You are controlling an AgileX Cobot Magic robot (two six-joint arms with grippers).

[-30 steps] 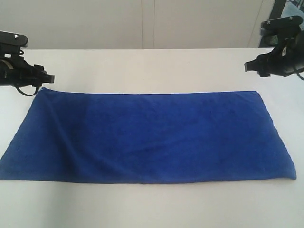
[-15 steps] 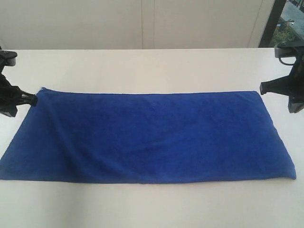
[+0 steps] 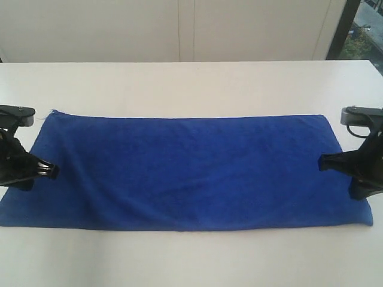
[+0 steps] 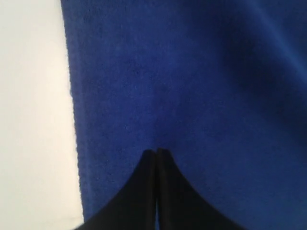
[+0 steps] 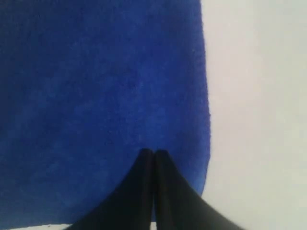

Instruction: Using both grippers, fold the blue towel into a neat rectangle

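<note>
Blue towel (image 3: 191, 170) lies flat on white table (image 3: 191, 84), spread lengthwise, long edges running side to side in exterior view; faint creases near its left end; left gripper (image 3: 52, 170) at left short edge, about midway along it, tip pointing inward over cloth; jaws pressed together, no gap; right gripper (image 3: 322, 161) mirrored at right short edge, jaws likewise closed tight; wrist views show both tips over blue fabric just inside edge; whether tips pinch cloth, cannot tell
</note>
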